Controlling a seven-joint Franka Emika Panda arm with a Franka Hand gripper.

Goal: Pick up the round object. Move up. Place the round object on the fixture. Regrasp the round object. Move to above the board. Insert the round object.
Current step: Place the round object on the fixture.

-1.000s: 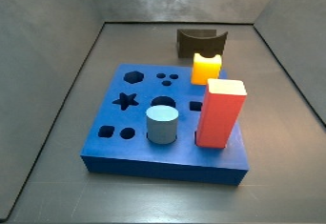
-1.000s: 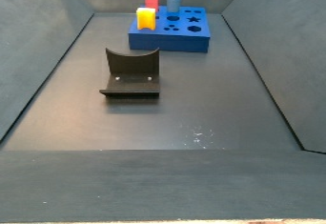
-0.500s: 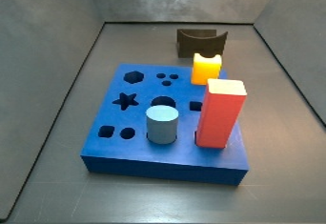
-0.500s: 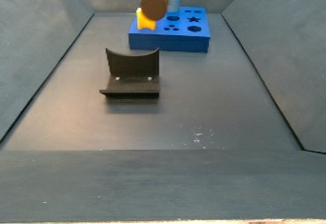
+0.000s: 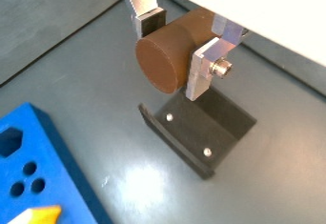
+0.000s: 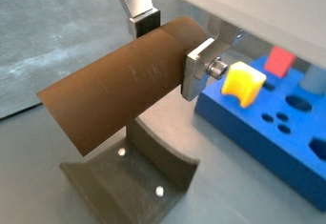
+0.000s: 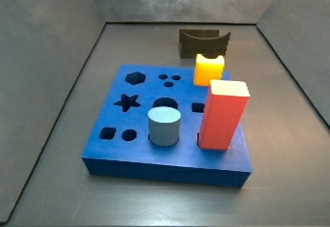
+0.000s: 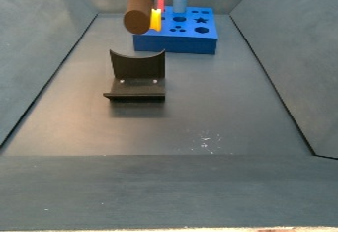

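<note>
Reddish-brown round object sits clamped in the claw above the fixture, mostly cut off in one side view.

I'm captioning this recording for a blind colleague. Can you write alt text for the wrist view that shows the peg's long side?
The gripper holds the round object, a reddish-brown peg, tilted above the dark fixture on the grey floor. Beside it lies the blue board with a yellow block standing on it.

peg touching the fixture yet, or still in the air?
Apart. In a side view the round object, clamped in the gripper, hangs above the fixture with bare floor visible between them.
</note>
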